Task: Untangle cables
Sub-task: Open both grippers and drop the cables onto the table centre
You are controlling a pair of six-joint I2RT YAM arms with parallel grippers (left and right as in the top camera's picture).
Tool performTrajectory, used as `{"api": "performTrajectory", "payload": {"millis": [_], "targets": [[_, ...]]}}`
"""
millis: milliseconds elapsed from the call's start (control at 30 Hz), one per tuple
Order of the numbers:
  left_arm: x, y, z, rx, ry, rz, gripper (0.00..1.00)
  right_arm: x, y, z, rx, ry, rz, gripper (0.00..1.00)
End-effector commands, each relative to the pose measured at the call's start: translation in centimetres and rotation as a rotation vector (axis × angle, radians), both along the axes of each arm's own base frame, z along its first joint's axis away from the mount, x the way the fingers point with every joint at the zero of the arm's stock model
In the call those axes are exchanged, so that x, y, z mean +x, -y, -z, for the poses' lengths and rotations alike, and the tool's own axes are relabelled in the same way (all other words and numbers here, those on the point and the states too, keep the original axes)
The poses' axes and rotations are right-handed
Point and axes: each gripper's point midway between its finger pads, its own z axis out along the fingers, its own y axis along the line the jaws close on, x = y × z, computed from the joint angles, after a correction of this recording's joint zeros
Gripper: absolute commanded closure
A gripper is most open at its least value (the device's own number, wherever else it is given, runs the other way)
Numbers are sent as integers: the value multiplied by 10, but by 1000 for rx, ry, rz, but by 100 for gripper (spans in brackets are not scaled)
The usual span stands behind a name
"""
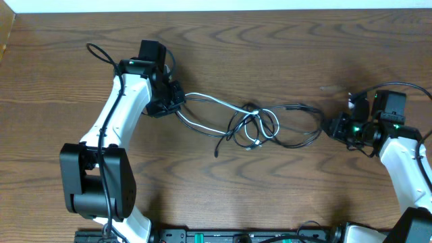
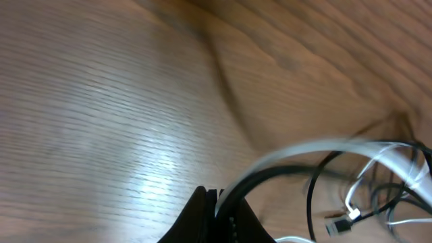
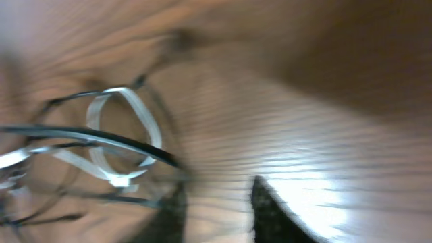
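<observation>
A thin black cable [image 1: 297, 128] and a thin white cable [image 1: 209, 101] lie knotted together near the middle of a brown wooden table [image 1: 223, 47]. The knot is a cluster of small overlapping loops, white strands threaded through black ones. Small plug ends lie near the knot. From the knot, white and dark strands run left to the left gripper [image 1: 177, 100]. A wide black loop spreads right, ending just beside the right gripper [image 1: 332, 127].

In the left wrist view, the left gripper's fingers are pressed together on the black cable. The white cable arcs just beside them, and I cannot tell whether it is pinched too. In the blurred right wrist view, the right gripper's two dark fingers stand apart with bare wood between them, holding nothing.
</observation>
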Motion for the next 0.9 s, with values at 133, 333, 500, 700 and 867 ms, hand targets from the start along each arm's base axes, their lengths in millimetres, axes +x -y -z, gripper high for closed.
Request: {"api": "performTrajectory", "payload": {"millis": [133, 333, 500, 700, 867], "targets": [[2, -17, 3, 57, -5, -46, 92, -3, 26, 10, -129, -36, 67, 38], [-1, -3, 3, 12, -12, -10, 63, -2, 8, 6, -78, -24, 14, 32], [-4, 9, 2, -2, -10, 46, 28, -3, -10, 6, -66, -22, -41, 19], [8, 23, -31, -64, 63, 119, 27, -6, -31, 6, -67, -20, -111, 16], [8, 51, -60, -167, 111, 185, 32, -5, -46, 5, -69, -6, -161, 16]]}}
